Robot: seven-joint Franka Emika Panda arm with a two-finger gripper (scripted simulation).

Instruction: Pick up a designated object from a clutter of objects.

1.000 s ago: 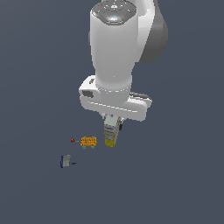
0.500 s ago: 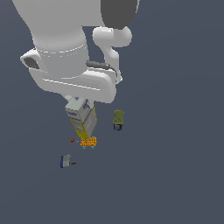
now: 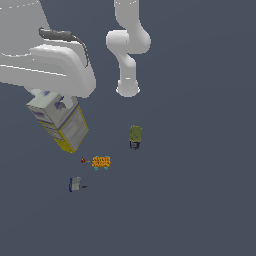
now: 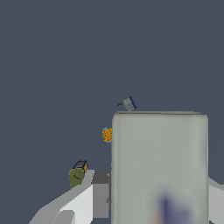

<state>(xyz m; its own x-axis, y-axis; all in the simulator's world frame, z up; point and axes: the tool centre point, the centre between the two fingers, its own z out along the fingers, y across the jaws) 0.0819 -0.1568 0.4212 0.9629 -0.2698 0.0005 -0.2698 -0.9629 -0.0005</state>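
The gripper is clamped on the upper end of the carton, which hangs tilted in the air, its long axis running down from the fingers toward the floor, well above and apart from the rest. Below it lie the orange block, the small grey-blue box and, farther toward the exterior view's right, the olive-green box. The carton's grey faces carry bluish marks, but no writing can be read.
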